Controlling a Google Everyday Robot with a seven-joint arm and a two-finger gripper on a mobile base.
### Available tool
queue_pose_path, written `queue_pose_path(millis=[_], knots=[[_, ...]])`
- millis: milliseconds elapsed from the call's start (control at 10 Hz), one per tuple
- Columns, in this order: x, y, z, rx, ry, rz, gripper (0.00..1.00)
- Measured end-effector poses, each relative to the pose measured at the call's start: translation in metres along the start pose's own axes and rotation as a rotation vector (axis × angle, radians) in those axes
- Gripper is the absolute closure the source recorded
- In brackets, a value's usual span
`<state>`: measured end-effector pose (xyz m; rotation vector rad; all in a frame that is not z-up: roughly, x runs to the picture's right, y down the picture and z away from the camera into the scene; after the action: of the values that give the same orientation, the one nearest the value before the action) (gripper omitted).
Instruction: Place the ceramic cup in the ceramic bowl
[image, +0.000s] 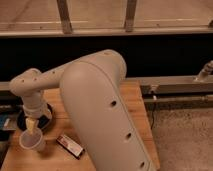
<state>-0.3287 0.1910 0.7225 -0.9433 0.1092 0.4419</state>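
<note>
The white ceramic cup stands upright on the wooden table near its front left corner. The black ceramic bowl lies just behind the cup, partly hidden by my wrist. My gripper points down right above the cup's rim, in front of the bowl. My big white arm fills the middle of the view and hides much of the table.
A small flat dark and white packet lies on the table to the right of the cup. A blue thing shows at the left edge. The table's right edge meets a speckled floor. A dark wall with a rail runs behind.
</note>
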Motion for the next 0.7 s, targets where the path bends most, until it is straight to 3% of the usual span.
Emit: queue_pose_path(millis=[200,300,700], knots=[[-0.001,0.011,0.021,-0.047,0.01,-0.006,0.37],[0.001,0.013,0.026,-0.046,0.017,-0.006,0.43],[0.0,0.021,0.023,-0.024,0.018,-0.007,0.83]])
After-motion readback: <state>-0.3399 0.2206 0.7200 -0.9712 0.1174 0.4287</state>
